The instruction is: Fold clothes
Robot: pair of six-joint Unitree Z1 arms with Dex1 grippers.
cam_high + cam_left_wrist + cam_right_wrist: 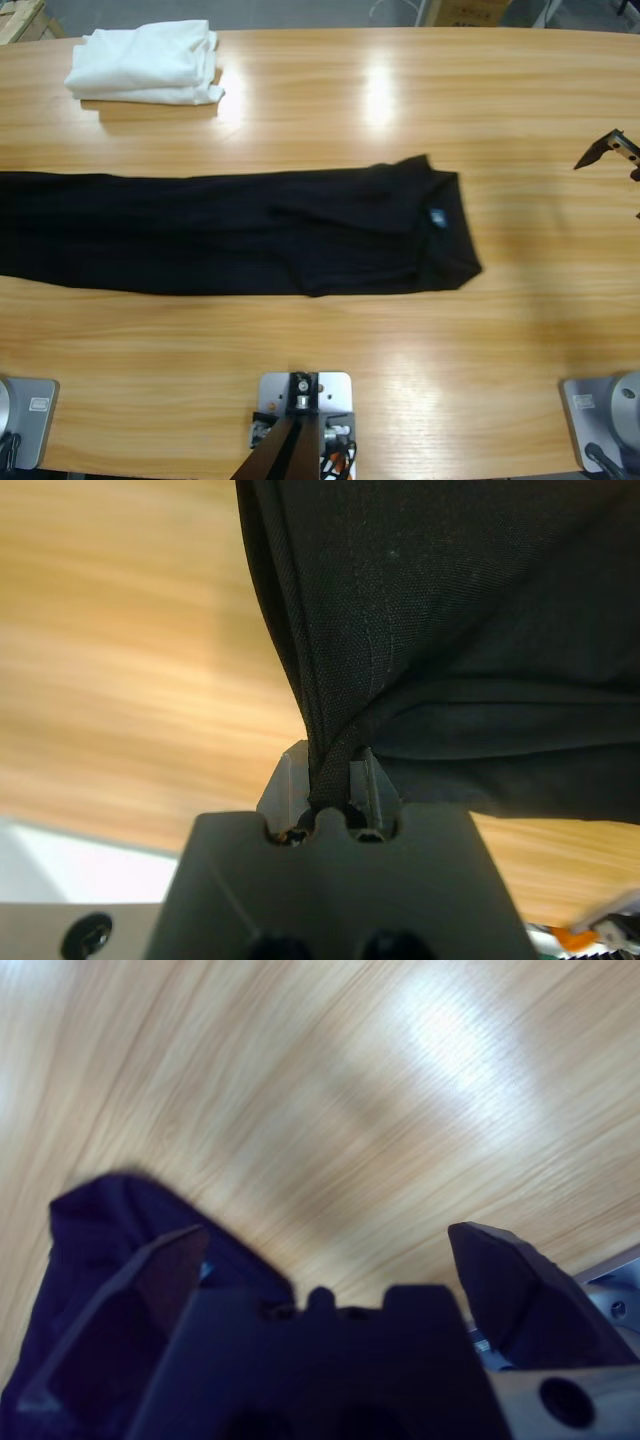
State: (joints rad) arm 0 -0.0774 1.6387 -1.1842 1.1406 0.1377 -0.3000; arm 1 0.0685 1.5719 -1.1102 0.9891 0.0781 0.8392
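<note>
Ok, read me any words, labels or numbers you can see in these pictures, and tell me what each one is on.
No text can be read.
Small blue waist tag on the black trousers: too small to read.
The folded white garment pile shows no lettering.

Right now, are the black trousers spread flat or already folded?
Folded lengthwise: the black trousers lie as a long narrow band, waist end toward the right gripper, legs laid together. The left gripper pinches their edge.

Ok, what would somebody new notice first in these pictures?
Probably the black trousers, folded into a long band across the wooden table and running off its left edge. The left gripper is clamped on a fold of them. A white folded pile sits at the far left corner.
</note>
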